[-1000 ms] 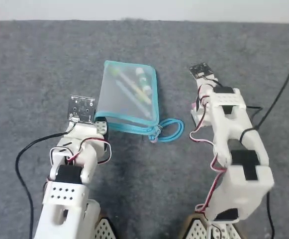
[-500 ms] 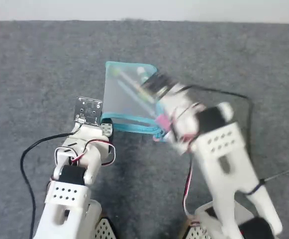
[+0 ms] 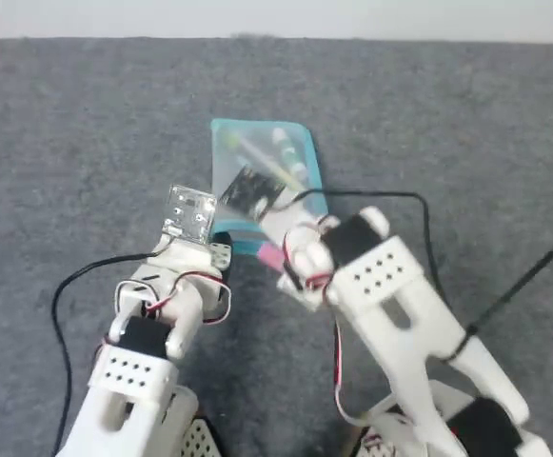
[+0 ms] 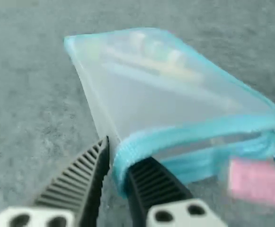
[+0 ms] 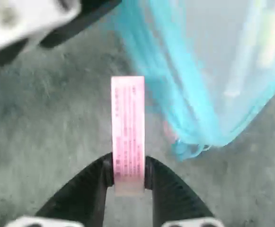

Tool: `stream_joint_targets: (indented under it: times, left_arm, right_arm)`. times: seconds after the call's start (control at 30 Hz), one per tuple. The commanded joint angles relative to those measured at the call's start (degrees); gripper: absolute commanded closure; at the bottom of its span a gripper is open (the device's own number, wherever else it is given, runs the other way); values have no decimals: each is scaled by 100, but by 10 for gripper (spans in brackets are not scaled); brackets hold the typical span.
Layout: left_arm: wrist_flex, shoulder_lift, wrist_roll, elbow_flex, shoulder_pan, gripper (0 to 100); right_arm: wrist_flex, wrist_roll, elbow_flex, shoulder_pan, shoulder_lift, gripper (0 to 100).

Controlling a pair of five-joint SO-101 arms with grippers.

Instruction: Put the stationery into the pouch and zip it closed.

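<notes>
Pouch [image 3: 266, 152] of clear plastic lies on the grey tabletop [image 3: 67, 114], left jaws pinching one corner of its blue mouth edge. Right jaws pinch a pink eraser [image 5: 128, 127] pointing straight out, just beside that edge's other end.

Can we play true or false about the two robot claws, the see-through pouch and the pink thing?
1. The right claw holds a pink eraser. True.
2. The left claw is empty. False: it pinches the blue edge of the pouch.
3. The pouch has stationery inside. True.
4. The pink eraser is inside the pouch. False: it is outside, beside the blue edge, gripped by the right claw.
</notes>
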Motion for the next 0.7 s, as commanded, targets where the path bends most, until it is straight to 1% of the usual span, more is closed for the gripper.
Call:
stream_joint_targets:
  times: [0.0,0.17,0.27,0.4,0.57,0.67]
  left_arm:
    - [35,0,-211,-110,484,987]
    - [35,0,-202,-110,554,987]
    - [35,0,-202,-110,554,987]
    - [35,0,-211,-110,563,987]
    - [26,0,-211,-110,563,987]
    - [18,0,-211,-110,563,987]
  right_arm:
    - [-92,-264,-782,374,435,992]
    - [-92,-404,-1266,593,1174,992]
    - [-127,-712,-1538,585,1543,992]
    - [-119,-765,-2031,567,2018,992]
    - [75,-809,-2910,585,2695,992]
    - [400,-1090,-3710,558,3160,992]
